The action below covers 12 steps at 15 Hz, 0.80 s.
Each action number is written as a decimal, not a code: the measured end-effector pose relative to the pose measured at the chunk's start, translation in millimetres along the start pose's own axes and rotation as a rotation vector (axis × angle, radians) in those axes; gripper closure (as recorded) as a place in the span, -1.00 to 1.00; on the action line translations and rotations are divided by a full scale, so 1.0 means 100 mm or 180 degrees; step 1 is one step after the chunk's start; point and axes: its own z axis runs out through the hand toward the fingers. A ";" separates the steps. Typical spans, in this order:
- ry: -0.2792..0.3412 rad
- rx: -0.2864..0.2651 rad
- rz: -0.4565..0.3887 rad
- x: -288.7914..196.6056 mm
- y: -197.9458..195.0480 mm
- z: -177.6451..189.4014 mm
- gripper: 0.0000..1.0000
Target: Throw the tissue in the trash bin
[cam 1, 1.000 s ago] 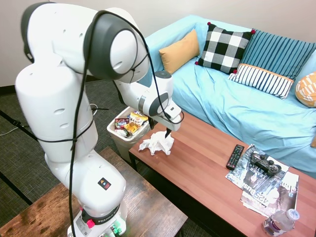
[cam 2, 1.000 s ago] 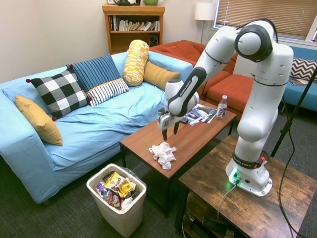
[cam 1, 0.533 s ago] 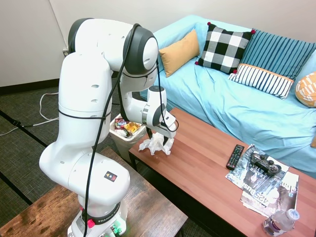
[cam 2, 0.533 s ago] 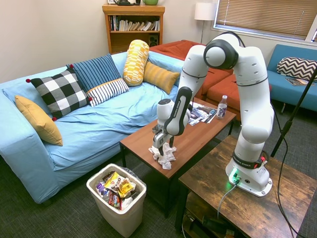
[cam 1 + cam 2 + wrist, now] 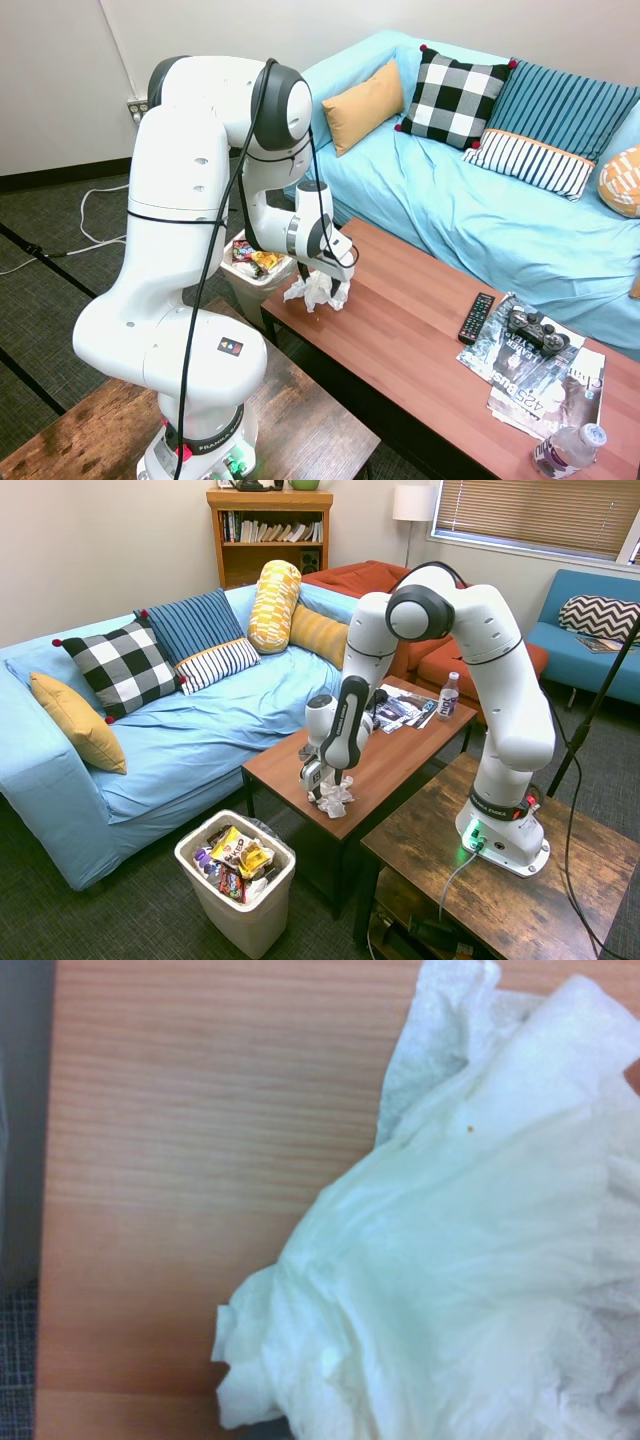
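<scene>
Down it has come: over the last second the arm has folded lower and the jaws (image 5: 322, 290) now sit right in the tissue (image 5: 316, 293), where a full second back they hung clear above it. Seen from the other side, the jaws (image 5: 322, 785) are buried in the white wad (image 5: 333, 798), and whether they are clenched or parted I cannot tell, as the paper hides them. The tissue rests on the tabletop (image 5: 420, 340), at the end nearest the trash bin (image 5: 246, 272), close to the edge. From the wrist, the crumpled sheet (image 5: 470, 1260) fills most of the picture over bare wood grain (image 5: 200, 1140). That trash bin (image 5: 238, 880) stands on the floor just off the tissue's end of the tabletop, already packed with bright wrappers. Far from the tissue, at the opposite end of the tabletop, lie a remote (image 5: 476, 317), a game controller (image 5: 535, 329) on a stack of magazines (image 5: 545, 380), and a water bottle (image 5: 568, 449). Beyond the tabletop runs a blue sofa (image 5: 470, 210).
</scene>
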 end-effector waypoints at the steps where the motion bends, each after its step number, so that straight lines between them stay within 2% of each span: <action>1: -0.0013 -0.0003 0.0029 0.00 0.00 0.00 1.00; 7: -0.0112 -0.0032 0.0137 0.01 0.02 0.01 1.00; 12: -0.0281 -0.0079 0.0156 0.02 0.06 0.04 1.00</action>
